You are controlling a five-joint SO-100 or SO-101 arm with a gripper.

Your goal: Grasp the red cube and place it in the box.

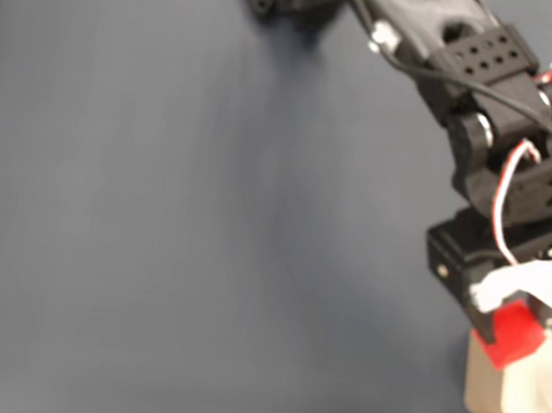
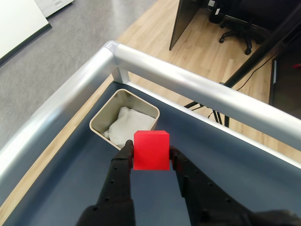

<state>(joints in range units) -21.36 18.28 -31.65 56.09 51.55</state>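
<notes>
wooden floor [image 2: 155, 35], office chair [image 2: 237, 30]

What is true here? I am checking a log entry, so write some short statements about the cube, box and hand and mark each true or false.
1. The hand is shut on the red cube. True.
2. The red cube lies inside the box. False: it is held in the fingers, by the box's edge in the wrist view.
3. The box holds white lining. True.
4. The box sits in the middle of the table in the fixed view. False: it is at the lower right edge.
5. A metal rail borders the table. True.
</notes>
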